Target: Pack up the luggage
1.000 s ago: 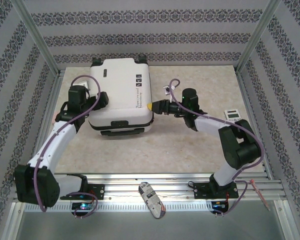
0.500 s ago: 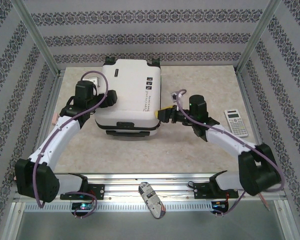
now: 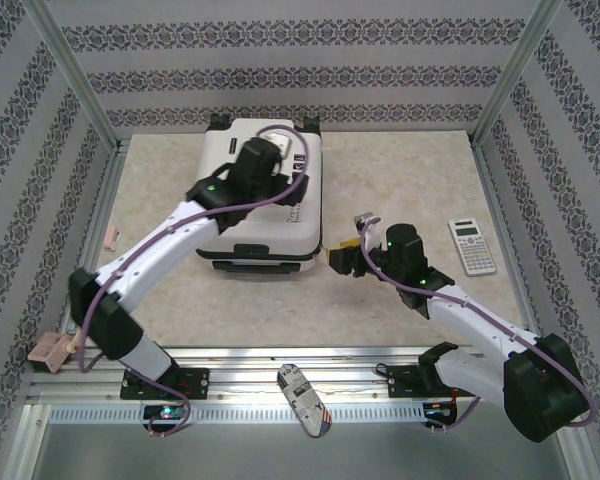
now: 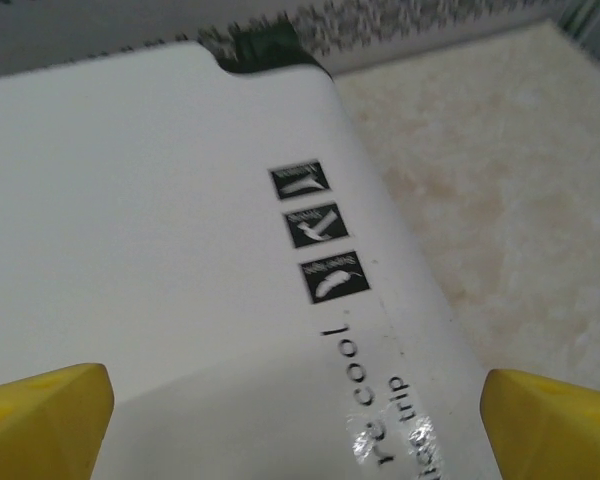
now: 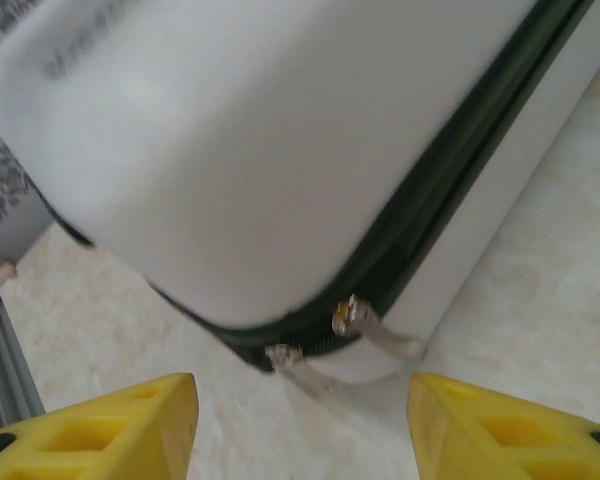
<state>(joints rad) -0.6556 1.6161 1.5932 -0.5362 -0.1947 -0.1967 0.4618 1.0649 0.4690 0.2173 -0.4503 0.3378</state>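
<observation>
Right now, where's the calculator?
Top view: the calculator lies on the right of the table, right of the right gripper, away from the white suitcase.

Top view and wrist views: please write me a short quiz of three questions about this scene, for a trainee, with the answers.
1. True or false: the luggage lies open on the table.
2. Which thing lies on the table near its right edge? A) a calculator B) a cup C) a pair of scissors
3. Which gripper points at the zipper pulls?

Key:
1. False: it is closed.
2. A.
3. The right gripper, open, with nothing between its fingers.
</observation>
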